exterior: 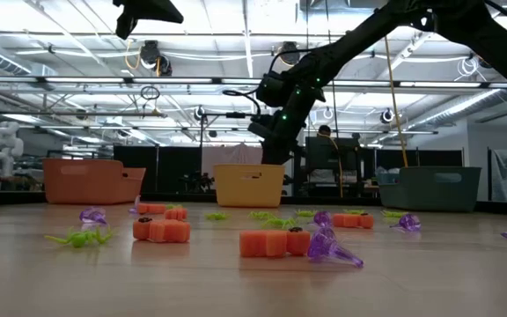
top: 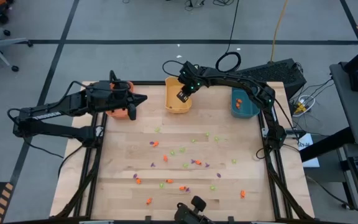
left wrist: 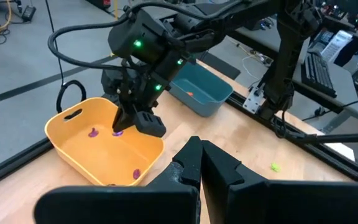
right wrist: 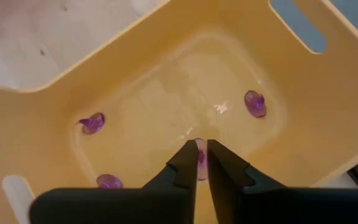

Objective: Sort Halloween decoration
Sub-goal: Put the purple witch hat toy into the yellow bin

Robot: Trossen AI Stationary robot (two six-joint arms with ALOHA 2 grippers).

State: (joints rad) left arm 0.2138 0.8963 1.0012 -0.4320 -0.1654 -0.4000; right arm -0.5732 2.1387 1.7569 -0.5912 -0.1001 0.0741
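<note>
Yellow plastic filled the right wrist view: the right tool (right wrist: pixel 202 158) hung over the yellow bin (right wrist: pixel 55 118), its fingers nearly closed on a purple trinket (right wrist: pixel 200 159). Three other purple trinkets lay in the bin. The left tool (top: pixel 137 99), fingers together and empty, waited above the orange bin (top: pixel 118 113). Many orange, green and purple trinkets (top: pixel 185 163) were scattered over the wooden counter (top: pixel 123 162). A good release probably meant opening directly over the bin's middle, low enough to prevent bouncing.
</note>
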